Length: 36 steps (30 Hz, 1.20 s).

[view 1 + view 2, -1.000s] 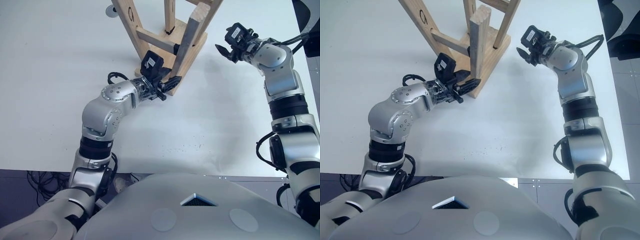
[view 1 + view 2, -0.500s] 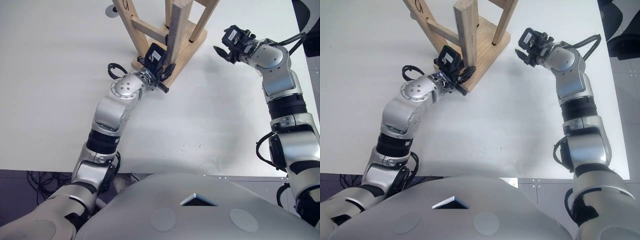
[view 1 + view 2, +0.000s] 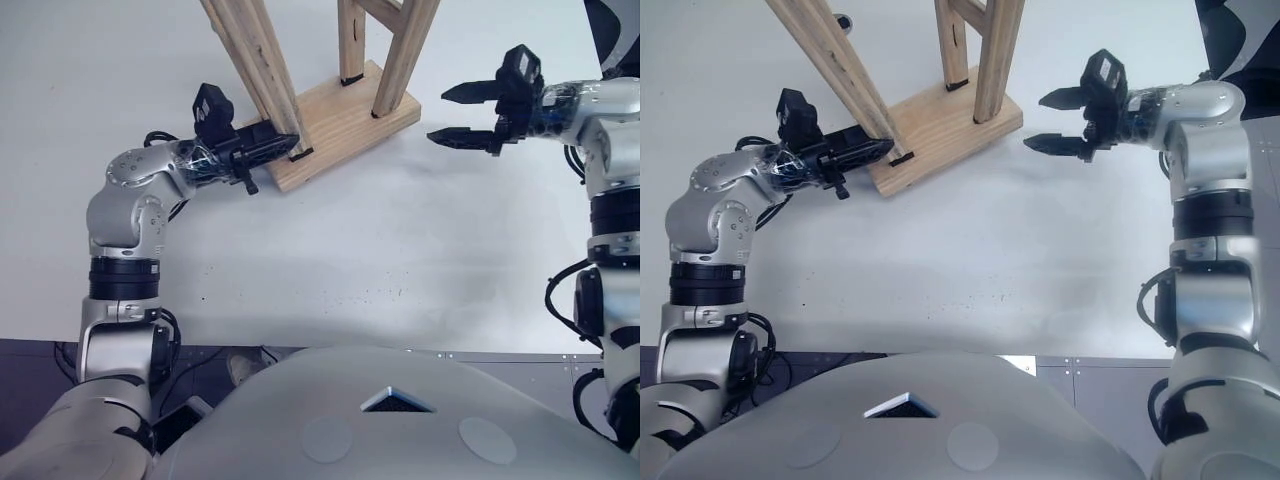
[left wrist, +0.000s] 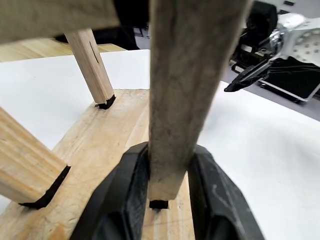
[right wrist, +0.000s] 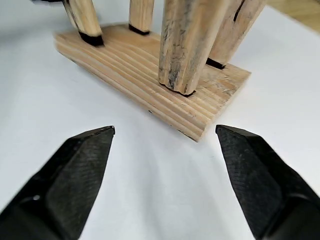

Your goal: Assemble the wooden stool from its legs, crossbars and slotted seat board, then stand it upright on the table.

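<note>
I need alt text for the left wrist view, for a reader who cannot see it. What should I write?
The left gripper grips a wooden leg just above the slot where it enters the seat board. Two other legs stand in slots of the board, which lies on a white table.

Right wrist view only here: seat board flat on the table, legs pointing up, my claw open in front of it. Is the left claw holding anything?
Observer: Yes. The left claw is shut on a leg, low down, just above the seat board.
Operator: Which leg is that?
Observer: The head view puts it at the board's end on the robot's left, the end farthest from the right claw.
</note>
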### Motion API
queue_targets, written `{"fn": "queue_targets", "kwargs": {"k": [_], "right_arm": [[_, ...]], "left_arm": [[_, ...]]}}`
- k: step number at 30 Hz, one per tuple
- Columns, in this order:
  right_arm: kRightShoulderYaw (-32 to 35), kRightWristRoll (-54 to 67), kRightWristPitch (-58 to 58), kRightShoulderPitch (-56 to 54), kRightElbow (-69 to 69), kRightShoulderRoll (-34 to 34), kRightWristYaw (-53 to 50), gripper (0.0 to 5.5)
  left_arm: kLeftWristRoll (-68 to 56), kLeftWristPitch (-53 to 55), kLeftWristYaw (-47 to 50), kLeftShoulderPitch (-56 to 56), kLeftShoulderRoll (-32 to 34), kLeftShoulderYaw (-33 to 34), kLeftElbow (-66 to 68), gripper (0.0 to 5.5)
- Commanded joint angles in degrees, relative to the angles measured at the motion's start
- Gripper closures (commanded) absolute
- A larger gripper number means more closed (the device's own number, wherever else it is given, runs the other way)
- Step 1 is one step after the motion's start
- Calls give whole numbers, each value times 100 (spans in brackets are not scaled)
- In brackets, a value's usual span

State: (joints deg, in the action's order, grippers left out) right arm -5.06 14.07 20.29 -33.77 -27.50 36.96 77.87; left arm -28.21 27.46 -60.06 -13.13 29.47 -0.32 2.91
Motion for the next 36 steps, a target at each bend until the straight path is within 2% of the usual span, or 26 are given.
{"fn": "queue_targets", "kwargs": {"k": [1, 3, 9, 14, 18, 21, 24, 27, 32, 36], "right_arm": [[159, 300, 828, -695, -652, -135, 69, 107], [96, 235, 939, -867, -1004, -245, 2, 88], [-132, 558, 1783, -847, -868, -490, 583, 86], [-254, 566, 2031, -832, -909, -709, 599, 159], [-663, 376, 2256, -731, -833, -657, 775, 229], [-1106, 379, 2964, -696, -682, -422, 1217, 291], [-1532, 1120, 4367, -892, -412, -346, 1446, 353], [-1567, 1559, 5279, -1340, -816, -516, 1452, 379], [-1258, 1719, 5862, -1629, -1574, -715, 1362, 388], [-1075, 1650, 6095, -1652, -2001, -918, 1070, 391]], "left_arm": [[-293, 224, -554, -137, 209, -11, 48, 451], [-317, 295, -711, -187, 267, -30, 77, 451], [-360, 524, -1140, -334, 359, -153, 153, 451], [-404, 714, -1386, -479, 383, -259, 186, 451], [-417, 958, -1505, -724, 393, -298, 385, 451], [-340, 1479, -1467, -1021, 487, -486, 606, 451], [-585, 2579, -979, -1532, 406, -307, 848, 451], [-713, 3485, -704, -1842, 443, -346, 931, 451], [-746, 4579, -201, -2114, 343, -410, 1234, 451], [-706, 5025, 62, -2371, 214, -416, 1752, 451]]}}
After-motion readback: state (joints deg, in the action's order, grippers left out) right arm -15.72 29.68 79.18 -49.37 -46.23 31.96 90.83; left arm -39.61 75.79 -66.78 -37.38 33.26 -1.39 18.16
